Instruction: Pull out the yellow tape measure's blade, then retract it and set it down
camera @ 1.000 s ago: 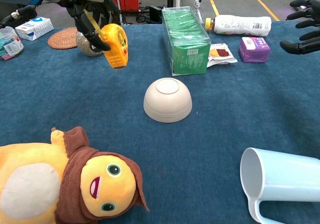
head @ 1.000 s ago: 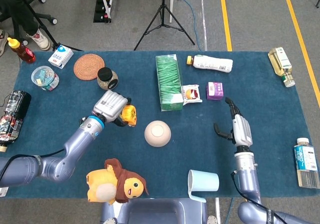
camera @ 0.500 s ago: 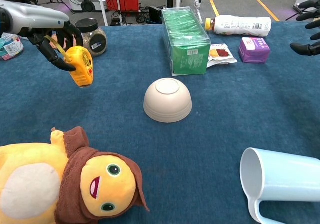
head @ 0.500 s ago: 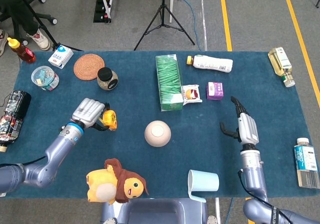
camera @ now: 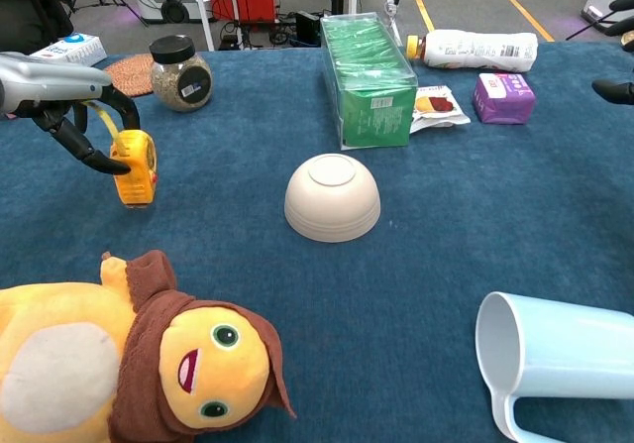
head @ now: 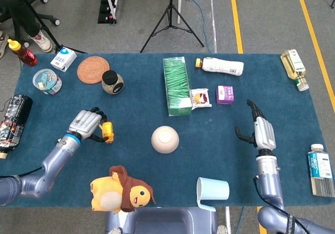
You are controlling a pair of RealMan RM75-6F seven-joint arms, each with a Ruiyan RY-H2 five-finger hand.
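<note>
Your left hand point(head: 86, 124) sits over the left part of the blue table point(head: 131, 155), fingers curled around the yellow tape measure point(head: 107, 131). In the chest view the same left hand point(camera: 69, 116) hooks its dark fingers point(camera: 104, 164) onto the near-left edge of the yellow tape measure point(camera: 134, 156), which stands upright with its lower end at or just above the cloth; contact with the cloth cannot be told. A short yellow strip curves from the top of the case up into the hand.

Your right hand point(head: 260, 132) hovers over the right part of the table with fingers apart and nothing in them; the chest view shows only dark fingertips at the right edge.

Between the two hands an upturned beige bowl point(camera: 332, 197) lies rim down, well apart from the tape measure. Behind it stands a clear box of green contents point(camera: 369, 78), with a small snack packet point(camera: 436, 106) and a purple carton point(camera: 503, 98) to its right, and a white bottle point(camera: 474, 51) lying on its side farther back. A glass jar with a black lid point(camera: 181, 71) stands behind the tape measure, beside a woven coaster point(head: 93, 69). Nearest you, a yellow plush toy point(camera: 129, 364) lies at the left and a pale blue mug point(camera: 560, 364) lies on its side at the right.
</note>
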